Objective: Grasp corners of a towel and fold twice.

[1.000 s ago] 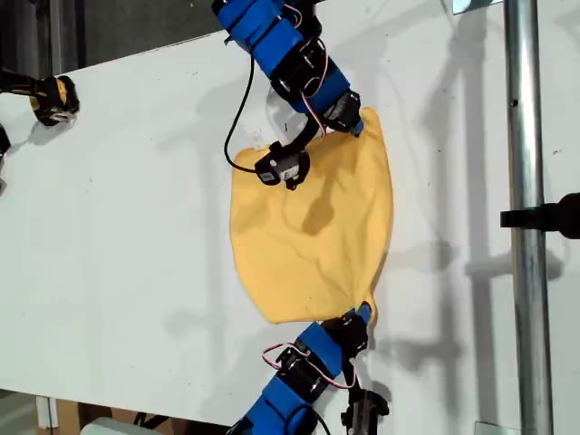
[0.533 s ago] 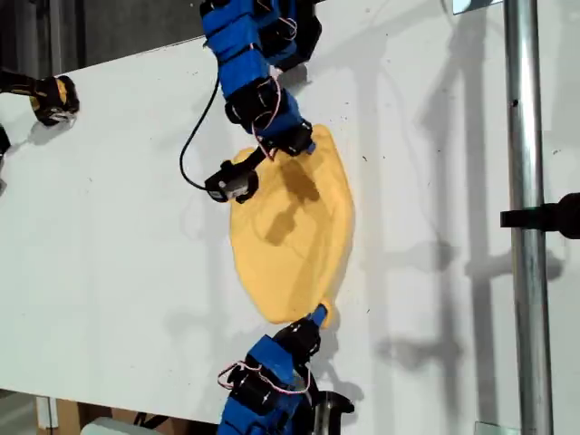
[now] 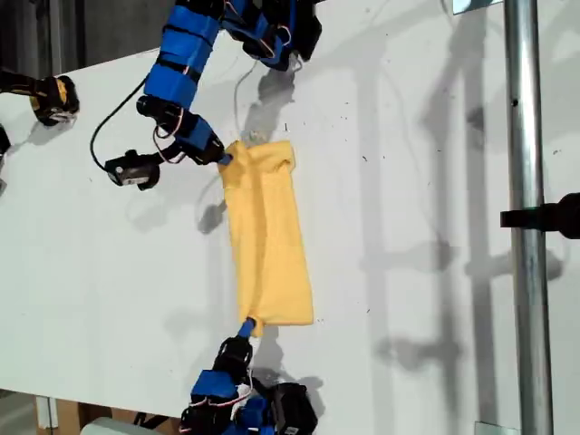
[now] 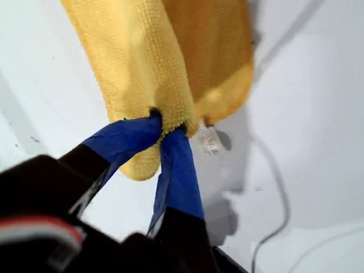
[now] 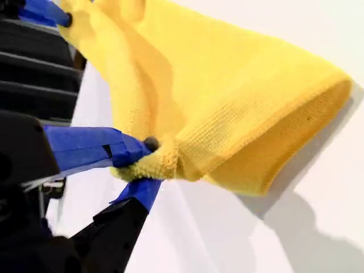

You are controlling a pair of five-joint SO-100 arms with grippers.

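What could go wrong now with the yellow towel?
My first claw pinches only a small bit of the towel, so the cloth may slip out. My second claw also holds just a bunched corner. The towel's end by my first claw looks rumpled, so the next fold may come out crooked.

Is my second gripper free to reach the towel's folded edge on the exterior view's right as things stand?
Probably not yet: my second gripper is shut on a corner of the towel, so it must let go first. Nothing on the table blocks that edge.
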